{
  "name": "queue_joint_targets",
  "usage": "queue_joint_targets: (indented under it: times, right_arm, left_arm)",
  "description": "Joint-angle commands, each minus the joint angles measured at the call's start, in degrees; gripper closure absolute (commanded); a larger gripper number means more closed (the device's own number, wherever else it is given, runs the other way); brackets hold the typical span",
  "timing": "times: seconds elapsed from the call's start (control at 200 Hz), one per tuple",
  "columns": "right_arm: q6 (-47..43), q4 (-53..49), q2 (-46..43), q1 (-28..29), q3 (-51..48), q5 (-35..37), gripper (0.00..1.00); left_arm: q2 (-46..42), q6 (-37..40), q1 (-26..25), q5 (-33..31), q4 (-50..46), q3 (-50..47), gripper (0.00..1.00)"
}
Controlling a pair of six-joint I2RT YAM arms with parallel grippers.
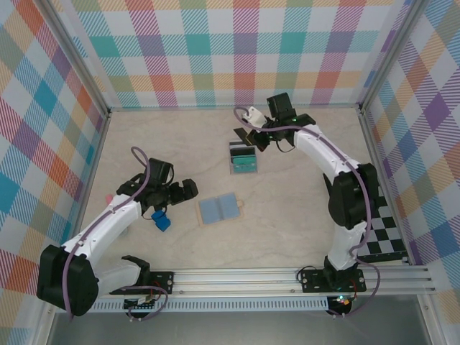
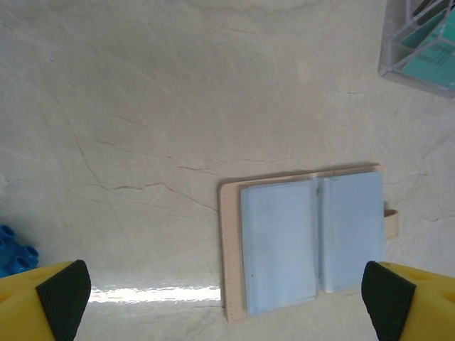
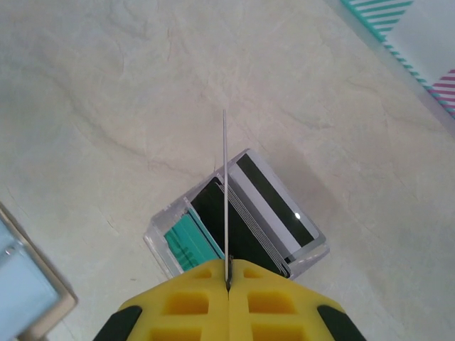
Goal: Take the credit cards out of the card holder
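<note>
The card holder (image 1: 219, 209) lies open and flat at mid table, tan rim outside, blue-grey sleeves up. In the left wrist view the card holder (image 2: 306, 238) sits between the wide-apart yellow fingers (image 2: 43, 298) of my open left gripper (image 2: 226, 297). From above, that left gripper (image 1: 190, 190) hovers just left of the holder. My right gripper (image 3: 228, 273) is shut on a thin card (image 3: 225, 185) seen edge-on, above a clear box of credit cards (image 3: 274, 202): a teal card (image 3: 186, 245), dark ones, and a pale one with a dark stripe. From above, the right gripper (image 1: 249, 135) hangs over that box (image 1: 243, 158).
A bright-blue block (image 1: 161, 219) lies near the left arm, also at the left wrist view's edge as the blue block (image 2: 14, 257). A black-and-white checkered mat (image 1: 384, 233) lies at the right wall. Plaid walls enclose the table on three sides.
</note>
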Motion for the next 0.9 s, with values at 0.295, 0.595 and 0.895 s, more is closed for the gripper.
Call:
queue_joint_targets:
  times: [0.295,0.595,0.895]
  right_arm:
    - [-25.1,-12.9,10.5,-0.9,12.2,-5.3,1.0]
    - [-29.8,-18.4,14.9,-1.3,18.6,-6.0,1.0]
    - [-31.7,-20.0,18.0,-1.6,21.0,-3.2,1.0]
  left_arm:
    - [0.5,1.5,0.9,2.0,1.2,-1.0,0.0]
    - [0.4,1.3,0.9,1.6,0.6,-1.3,0.0]
    - [0.2,1.2,0.9,0.8,0.1,-1.7,0.0]
